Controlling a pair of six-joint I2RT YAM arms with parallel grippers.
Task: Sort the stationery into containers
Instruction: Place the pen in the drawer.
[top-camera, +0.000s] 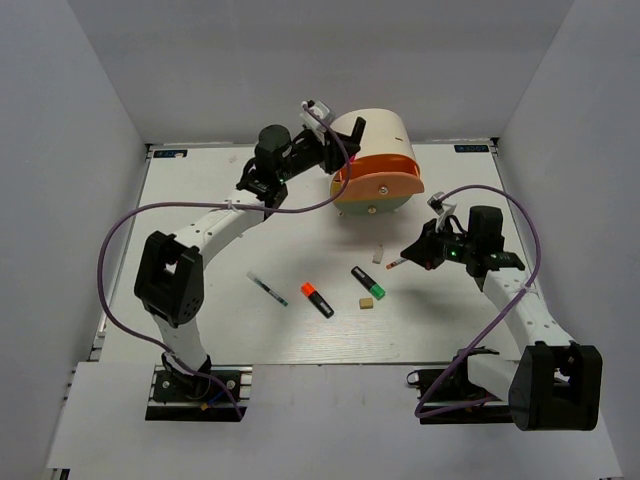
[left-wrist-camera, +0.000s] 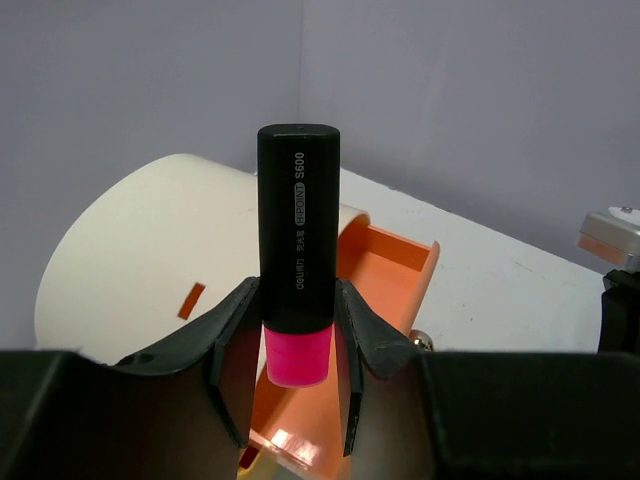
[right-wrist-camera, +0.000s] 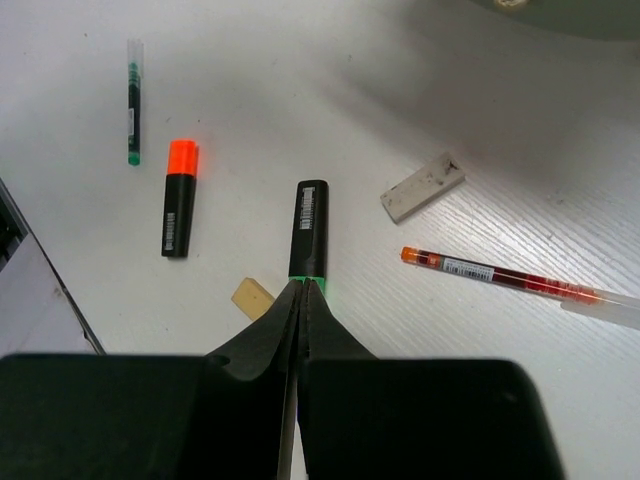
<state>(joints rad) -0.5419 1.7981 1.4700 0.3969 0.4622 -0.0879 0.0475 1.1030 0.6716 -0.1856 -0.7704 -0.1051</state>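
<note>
Top view, left arm: the left gripper reaches to the far side of the table, right at the cream organiser. The orange drawer stands pulled out to the front, I judge so that an item can be dropped in from above.
Top view, right arm: the right gripper hangs over the loose stationery, just beside the red pen and the white eraser.
Top view, unsorted things: the green highlighter, the tan eraser, the orange highlighter and the green-tipped pen lie apart from each other in the middle of the table. None of them is in a container.
Left wrist view, grip: the fingers are narrowly closed on the pink highlighter. They hold it near its pink end, and the black body points upward, crosswise to the fingers.
Left wrist view, place: the open orange drawer lies just behind and below the highlighter, with the cream body to the left. It seems to be over the drawer, not inside yet.
Right wrist view, jaws: they are pressed fully together, with nothing between them.
Right wrist view, target: the tips line up with the green end of the green highlighter. They do not touch it.
Right wrist view, next need: the jaws must open before any pick, in my judgement.
</note>
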